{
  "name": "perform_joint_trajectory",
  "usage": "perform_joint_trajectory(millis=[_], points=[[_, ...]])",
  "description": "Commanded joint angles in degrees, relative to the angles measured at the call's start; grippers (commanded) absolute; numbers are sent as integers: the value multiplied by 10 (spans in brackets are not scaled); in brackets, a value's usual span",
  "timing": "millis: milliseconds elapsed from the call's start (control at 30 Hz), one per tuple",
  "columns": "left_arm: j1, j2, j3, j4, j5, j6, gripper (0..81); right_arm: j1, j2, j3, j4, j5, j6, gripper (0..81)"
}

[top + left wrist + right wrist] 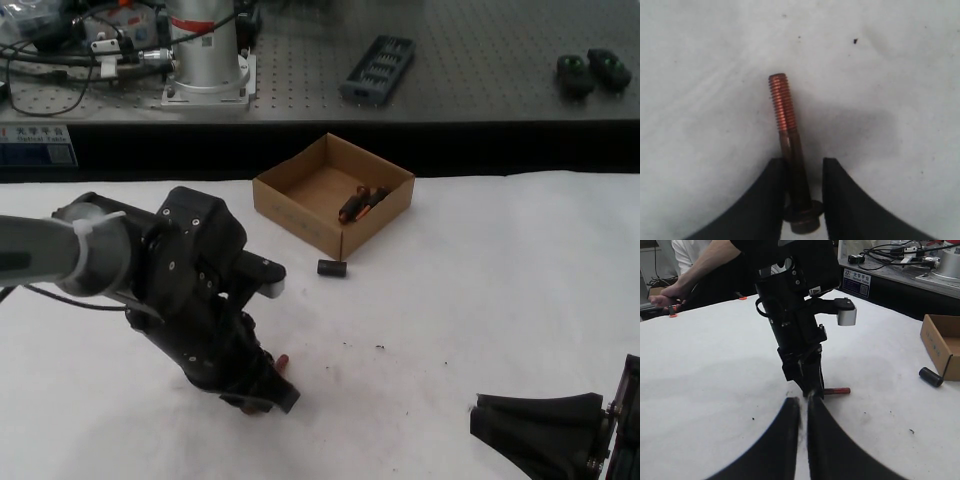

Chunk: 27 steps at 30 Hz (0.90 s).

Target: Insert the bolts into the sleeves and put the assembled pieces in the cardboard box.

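The copper bolt is lying flat toward the desk's near-left corner, with the left pincer clenched on its head end. The loose sleeve sits just in front of the cardboard box by the far edge, and the right pincer sits closed on nothing at the near-right corner. My worry is the grip's so far back the shank could swing on the lift and nudge that sleeve rolling; the blue label behind is too small to read.
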Motion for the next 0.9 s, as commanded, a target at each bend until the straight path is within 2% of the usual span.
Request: perform_joint_trajectory(millis=[0, 200, 467, 667, 767, 867], points=[[-3, -3, 7, 34, -96, 83, 6, -4, -4, -1, -6, 1, 0, 58], [-3, -68, 7, 61, -164, 258, 6, -4, -4, -1, -6, 1, 0, 58], [-3, -153, 7, 76, -156, 489, 6, -4, -4, -1, -6, 1, 0, 58], [-3, -173, 7, 116, -156, 676, 6, -4, -4, -1, -6, 1, 0, 58], [-3, -173, 8, 125, -148, 724, 6, -4, -4, -1, -6, 1, 0, 58], [-3, -173, 8, 132, -105, 749, 6, -4, -4, -1, -6, 1, 0, 58]])
